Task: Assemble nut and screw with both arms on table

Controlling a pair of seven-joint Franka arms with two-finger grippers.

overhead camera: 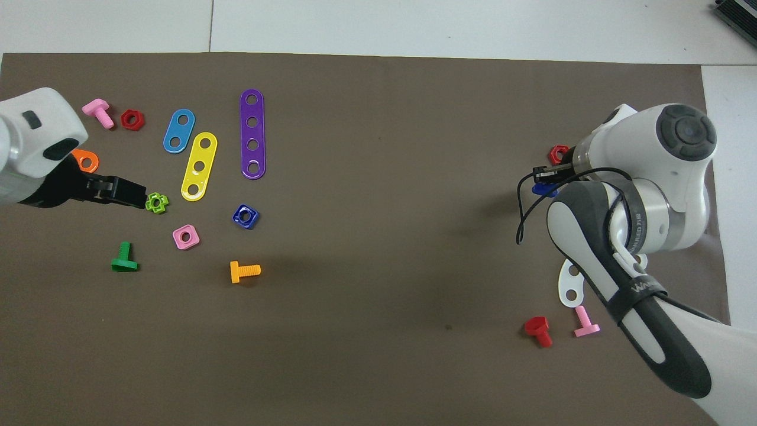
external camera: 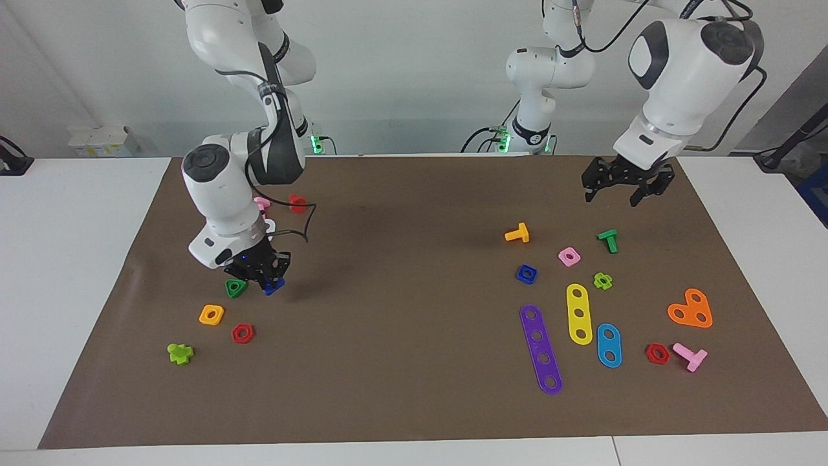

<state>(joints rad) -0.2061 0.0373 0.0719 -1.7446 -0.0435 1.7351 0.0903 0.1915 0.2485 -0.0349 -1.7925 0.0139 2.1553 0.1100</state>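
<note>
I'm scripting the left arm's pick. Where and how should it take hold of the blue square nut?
The blue nut lies flat on the mat, clear of the pink nut. The left end effector should probably descend from straight above and pinch two opposite flat sides.

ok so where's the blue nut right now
The blue nut lies flat on the brown mat toward the left arm's end of the table, between the orange screw and the purple strip, beside the pink nut.
</note>
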